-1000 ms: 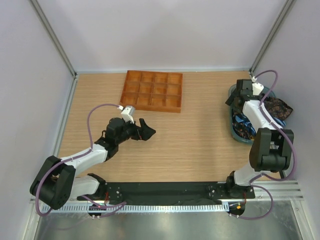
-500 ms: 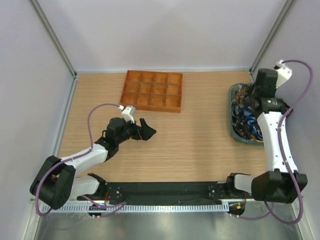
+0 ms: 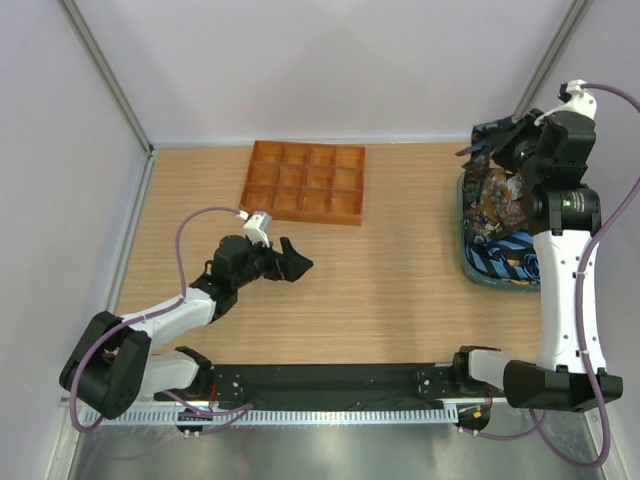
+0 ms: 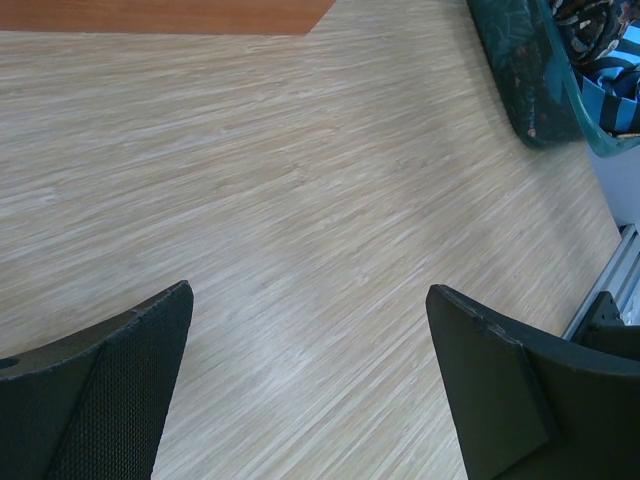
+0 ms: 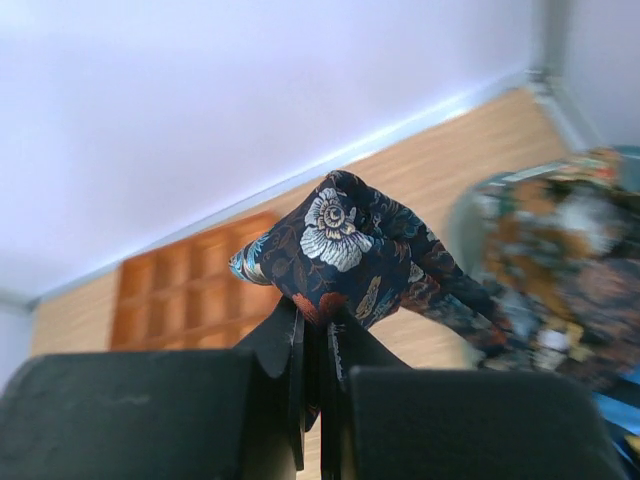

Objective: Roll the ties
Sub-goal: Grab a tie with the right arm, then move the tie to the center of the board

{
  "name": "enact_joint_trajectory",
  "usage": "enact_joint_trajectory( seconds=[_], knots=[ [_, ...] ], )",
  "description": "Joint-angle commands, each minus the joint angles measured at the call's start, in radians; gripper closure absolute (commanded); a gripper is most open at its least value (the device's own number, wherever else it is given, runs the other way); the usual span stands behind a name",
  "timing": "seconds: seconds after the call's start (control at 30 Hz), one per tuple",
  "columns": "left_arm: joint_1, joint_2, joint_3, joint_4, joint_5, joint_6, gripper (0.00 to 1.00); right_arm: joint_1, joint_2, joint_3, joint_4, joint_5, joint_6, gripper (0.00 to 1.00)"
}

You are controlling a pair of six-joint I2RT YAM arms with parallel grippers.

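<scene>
My right gripper (image 3: 492, 146) is raised high over the back right corner and shut on a dark floral tie (image 5: 345, 245). The fabric bunches above the pinched jaws (image 5: 318, 325) and trails down to the right towards the pile. More ties (image 3: 500, 215), floral and blue striped, lie heaped in the teal basket (image 3: 470, 262) at the right. My left gripper (image 3: 292, 260) hovers low over bare wood left of centre, open with nothing between its fingers (image 4: 110, 390).
An orange gridded tray (image 3: 305, 182) sits at the back of the table, left of centre. The basket's dark green wall (image 4: 515, 70) shows at the far right of the left wrist view. Grey walls close in both sides and the back.
The right gripper shut on a tie in the basket and lifted up and back, pulling the fabric out of the pile. The left arm has stayed still.
</scene>
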Motion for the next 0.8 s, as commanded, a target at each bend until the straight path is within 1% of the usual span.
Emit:
enact_joint_trajectory(
  seconds=[0.0,0.07,0.1,0.13,0.17,0.2,0.27,0.3,0.37,0.4,0.43,0.5,0.53,0.57,0.63,0.67,0.77],
  knots=[
    [-0.004,-0.023,0.035,0.038,0.021,0.012,0.0,0.03,-0.056,0.062,0.122,-0.342,-0.014,0.99],
    [-0.004,-0.029,0.034,0.038,0.018,0.013,0.0,0.066,-0.076,0.099,0.175,-0.401,0.012,0.99],
    [-0.004,-0.032,0.034,0.038,0.018,0.013,0.0,0.082,-0.081,0.126,0.177,-0.472,0.02,0.99],
    [-0.004,-0.033,0.032,0.038,0.018,0.013,0.0,0.096,-0.079,0.159,0.171,-0.494,0.032,0.99],
    [-0.004,-0.033,0.032,0.038,0.018,0.013,0.0,0.125,-0.073,0.233,0.159,-0.523,0.038,0.99],
    [-0.006,-0.033,0.034,0.038,0.018,0.013,0.0,0.132,-0.066,0.266,0.159,-0.569,0.088,0.99],
    [-0.007,-0.033,0.034,0.04,0.022,0.013,0.0,0.133,-0.061,0.336,0.186,-0.599,0.156,0.99],
    [-0.009,-0.034,0.034,0.044,0.025,0.013,0.0,0.132,-0.058,0.347,0.211,-0.643,0.234,0.99],
    [-0.02,-0.04,0.035,0.049,0.024,0.01,0.0,0.132,-0.062,0.36,0.264,-0.651,0.311,0.99],
    [-0.023,-0.045,0.034,0.049,0.024,0.009,0.0,0.132,-0.067,0.361,0.277,-0.642,0.34,0.99],
    [-0.03,-0.065,0.034,0.05,0.025,0.01,0.0,0.13,-0.082,0.351,0.298,-0.643,0.406,0.99],
    [-0.038,-0.103,0.026,0.052,0.029,0.016,0.0,0.132,-0.115,0.273,0.404,-0.631,0.487,0.99],
    [-0.041,-0.155,0.02,0.055,0.023,0.021,0.0,0.13,-0.145,0.247,0.442,-0.613,0.545,0.99],
    [-0.053,-0.189,0.006,0.058,0.007,0.024,0.0,0.133,-0.154,0.217,0.456,-0.596,0.561,0.99],
    [-0.055,-0.255,0.0,0.052,-0.002,0.013,0.0,0.132,-0.17,0.214,0.455,-0.571,0.581,0.99],
    [-0.067,-0.338,-0.014,0.052,-0.014,0.004,0.0,0.132,-0.171,0.213,0.441,-0.567,0.618,0.99],
    [-0.09,-0.471,-0.03,0.047,-0.092,-0.016,0.0,0.132,-0.176,0.194,0.423,-0.559,0.682,0.99]
  ],
)
